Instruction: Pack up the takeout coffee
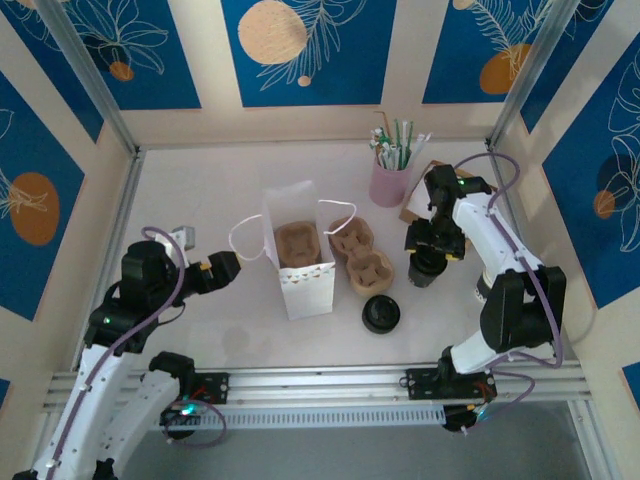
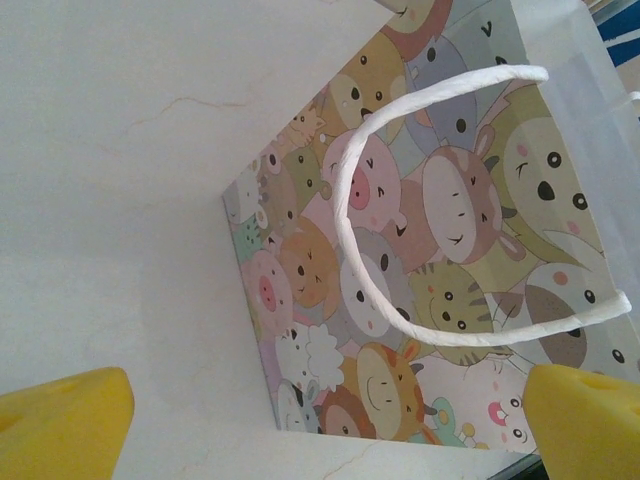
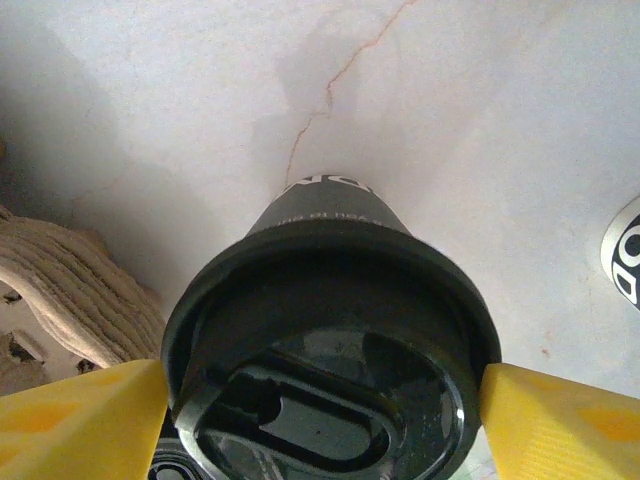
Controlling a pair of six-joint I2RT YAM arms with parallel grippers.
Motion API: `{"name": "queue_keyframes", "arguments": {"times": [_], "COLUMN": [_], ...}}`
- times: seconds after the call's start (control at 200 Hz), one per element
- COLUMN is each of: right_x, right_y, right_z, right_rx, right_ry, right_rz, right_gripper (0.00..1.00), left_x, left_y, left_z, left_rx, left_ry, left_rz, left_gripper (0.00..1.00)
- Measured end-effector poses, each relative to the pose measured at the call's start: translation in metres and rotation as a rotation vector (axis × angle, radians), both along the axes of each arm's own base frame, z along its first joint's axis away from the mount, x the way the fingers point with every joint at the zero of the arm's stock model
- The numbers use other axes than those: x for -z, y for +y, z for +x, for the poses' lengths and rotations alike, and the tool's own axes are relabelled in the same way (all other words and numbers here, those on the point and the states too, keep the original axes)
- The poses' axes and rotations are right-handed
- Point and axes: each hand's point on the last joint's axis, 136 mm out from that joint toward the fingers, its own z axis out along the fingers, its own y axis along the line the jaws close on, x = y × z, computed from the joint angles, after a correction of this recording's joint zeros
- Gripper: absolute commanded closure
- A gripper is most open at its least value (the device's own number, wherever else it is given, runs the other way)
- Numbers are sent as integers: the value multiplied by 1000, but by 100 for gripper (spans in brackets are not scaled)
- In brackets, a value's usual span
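The takeout coffee (image 3: 330,290) is a dark cup with a black sip lid, standing upright on the table right of the cup carriers (image 1: 425,270). My right gripper (image 3: 320,420) comes down over it from above (image 1: 430,248). One yellow pad (image 3: 90,420) presses each side of the lid's rim. The paper bag (image 1: 300,262) stands open in the middle with a brown carrier inside. My left gripper (image 1: 222,270) is open, just left of the bag. In the left wrist view (image 2: 325,430) it faces the bag's cartoon-animal side (image 2: 400,280) and a white handle (image 2: 360,250), nothing between its fingers.
A brown pulp cup carrier (image 1: 360,255) lies right of the bag and shows at the left edge (image 3: 70,290). A flat round black lid (image 1: 381,314) lies in front of it. A pink cup of straws (image 1: 390,180) stands behind, with brown cardboard (image 1: 412,203) beside it.
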Motion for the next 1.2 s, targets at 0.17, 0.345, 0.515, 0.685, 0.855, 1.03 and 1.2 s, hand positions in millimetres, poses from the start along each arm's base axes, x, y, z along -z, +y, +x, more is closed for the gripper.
{"name": "queue_keyframes", "arguments": {"times": [0.17,0.345,0.515,0.685,0.855,1.03,1.2], "right_x": [2,8,7,7,7,8,8], "right_y": [0,0,-1,-1,-1,0,1], "right_z": [-1,-6,-8,-8,-7,-7,-7], "right_rx": [1,1,0,-1,-3,-3,-7], "right_ry": [-11,4,-4,-6,-6,-5,-1], "right_rz": [2,3,4,4,4,3,3], "right_gripper": [18,17,19,23,25,28,29], "left_x": [1,1,3,2,0,2,3], "left_y": [0,-2,-2,-2,-2,-4,-4], "left_z": [1,2,2,2,3,4,5], "left_rx": [0,6,4,4,5,11,13], "left_ry": [6,6,10,4,-3,7,13], "left_rz": [1,-3,-4,-6,-9,-10,-11], "left_gripper": [0,0,0,0,0,0,0]}}
